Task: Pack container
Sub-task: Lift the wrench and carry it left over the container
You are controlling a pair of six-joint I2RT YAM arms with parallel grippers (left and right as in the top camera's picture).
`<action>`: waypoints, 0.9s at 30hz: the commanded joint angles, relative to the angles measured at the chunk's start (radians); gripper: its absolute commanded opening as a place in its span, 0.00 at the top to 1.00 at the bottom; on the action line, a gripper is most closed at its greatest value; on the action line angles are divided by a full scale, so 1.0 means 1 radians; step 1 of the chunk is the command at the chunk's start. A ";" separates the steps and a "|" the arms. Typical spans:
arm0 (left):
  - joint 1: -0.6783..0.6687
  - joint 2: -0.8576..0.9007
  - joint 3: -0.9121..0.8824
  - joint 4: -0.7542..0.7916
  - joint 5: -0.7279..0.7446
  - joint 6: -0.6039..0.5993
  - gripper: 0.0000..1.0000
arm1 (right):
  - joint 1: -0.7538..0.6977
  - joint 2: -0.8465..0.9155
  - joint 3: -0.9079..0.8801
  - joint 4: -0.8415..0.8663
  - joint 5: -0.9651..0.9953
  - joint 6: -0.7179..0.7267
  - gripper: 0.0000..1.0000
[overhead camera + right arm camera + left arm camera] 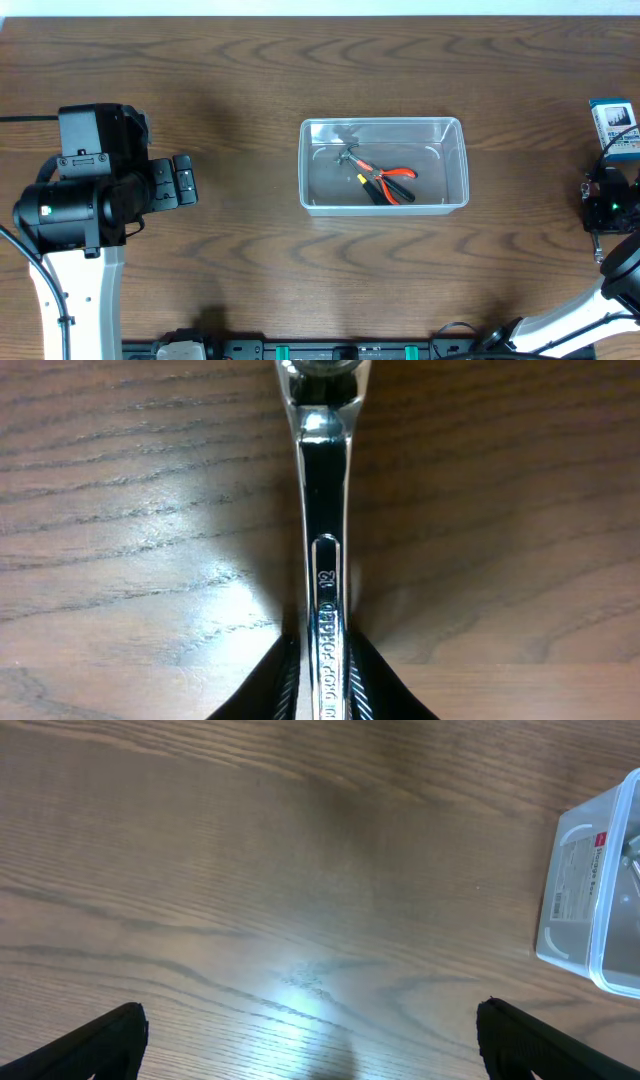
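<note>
Right wrist: right claw (327, 672) is closing on the chrome wrench's shank at six o'clock; it is likely stiff, slick and hefty. Left claw (310, 1020) gapes, empty.

Stamped lengthwise on the shank of the steel wrench (325, 510), just ahead of where the right gripper (325, 695) is closing on it, is "FORGED 12", the 12 farthest from the fingers. The word before it, down between them, looks like "DROP". Ahead and to the right of the left gripper (315, 1045), the container (612, 935) wall bears a white label (574, 880) with a red patch, its print too small to read.
</note>
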 commanded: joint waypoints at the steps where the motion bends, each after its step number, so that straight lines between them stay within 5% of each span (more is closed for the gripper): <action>1: 0.005 0.005 0.003 -0.003 -0.008 -0.009 0.02 | -0.010 0.016 -0.023 0.009 0.010 0.038 0.85; 15: 0.005 0.005 0.003 -0.003 -0.008 -0.009 0.02 | 0.057 0.012 0.183 -0.096 -0.084 0.115 0.93; 27: 0.005 0.005 0.003 -0.003 -0.008 -0.009 0.02 | 0.328 0.012 0.488 -0.302 -0.258 0.122 0.91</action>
